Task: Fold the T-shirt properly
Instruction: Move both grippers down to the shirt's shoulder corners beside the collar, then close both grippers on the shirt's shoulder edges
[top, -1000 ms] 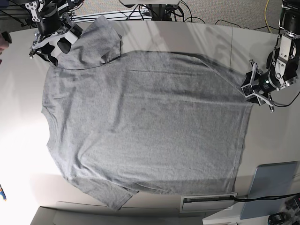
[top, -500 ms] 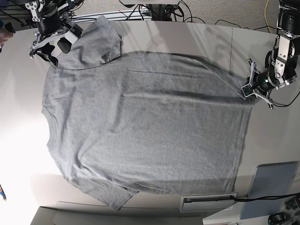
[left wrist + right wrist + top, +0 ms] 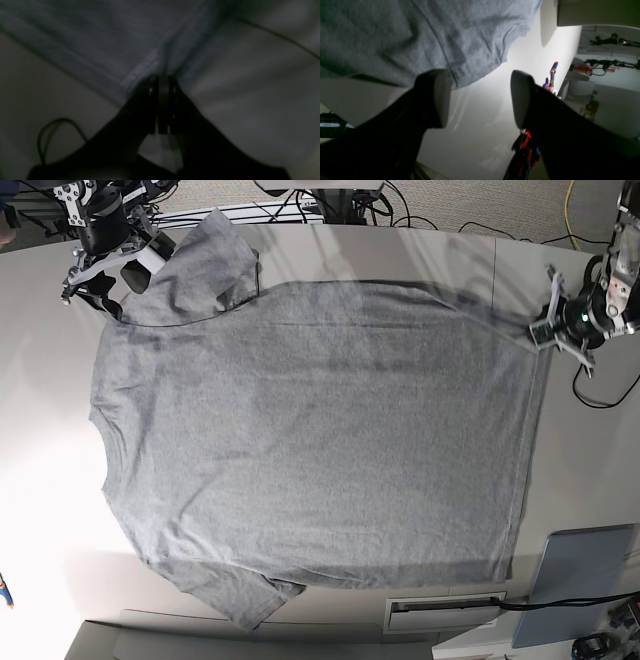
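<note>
White table [image 3: 300, 245] under T-shirt [image 3: 310, 440]

1. Heather-grey cotton T-shirt [image 3: 310, 435]: flecked mid grey, plain, unpatterned on the visible side.
2. Off-white flat tabletop [image 3: 590, 450]: pale cream, glaring white at one end.
3. Black two-fingered right gripper [image 3: 480, 100]: dark grey pads [image 3: 442, 97].
4. Black left gripper [image 3: 162, 82]: dark with pale silvery parts.
5. Flat rectangular panel [image 3: 580, 580]: muted blue-grey.

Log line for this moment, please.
left end effector: shut on T-shirt hem corner | right end effector: open at sleeve | shirt flat
</note>
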